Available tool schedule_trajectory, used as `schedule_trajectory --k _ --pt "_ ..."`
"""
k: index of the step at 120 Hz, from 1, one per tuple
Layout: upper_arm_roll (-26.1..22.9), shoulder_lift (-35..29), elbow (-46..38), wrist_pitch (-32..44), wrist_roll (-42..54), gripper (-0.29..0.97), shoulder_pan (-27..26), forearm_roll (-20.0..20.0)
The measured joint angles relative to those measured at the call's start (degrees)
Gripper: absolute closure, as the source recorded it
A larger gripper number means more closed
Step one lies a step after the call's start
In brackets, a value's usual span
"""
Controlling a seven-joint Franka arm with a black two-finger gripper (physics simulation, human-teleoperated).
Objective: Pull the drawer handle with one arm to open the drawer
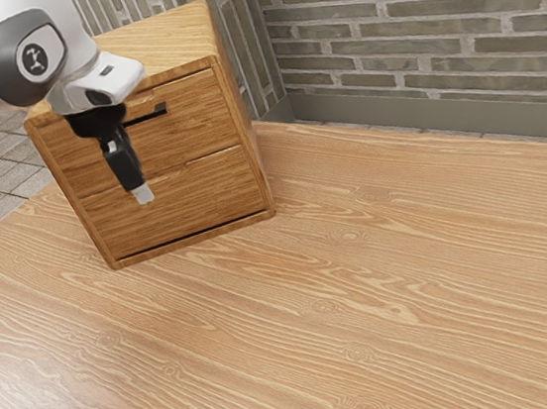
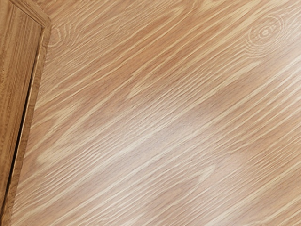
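Two-drawer cabinet [image 1: 163, 38] on table [image 1: 363, 283]; handle [image 1: 148, 113] on upper drawer [image 1: 193, 115]. Gripper [image 1: 142, 194] before drawer fronts, just below handle, pointing down; jaw state unreadable. Brick wall [image 1: 410, 18] behind cabinet.

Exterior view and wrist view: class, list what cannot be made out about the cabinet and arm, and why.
- The handle: one end hidden behind the gripper, exterior view.
- The arm: cut off by the exterior view's left and top edges.
- The cabinet: mostly cut off by the wrist view's edge.

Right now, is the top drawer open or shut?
Shut: the top drawer front sits flush within the cabinet frame, with its black handle not drawn forward.
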Motion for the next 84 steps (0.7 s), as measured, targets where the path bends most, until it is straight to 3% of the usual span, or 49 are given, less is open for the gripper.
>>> schedule_trajectory --k 36,84 --pt "-0.4 6.8 8.9 0.6 9.7 0.00 3.0 -0.5" --pt "0.5 7.4 11.5 3.3 18.0 0.00 4.2 0.7"
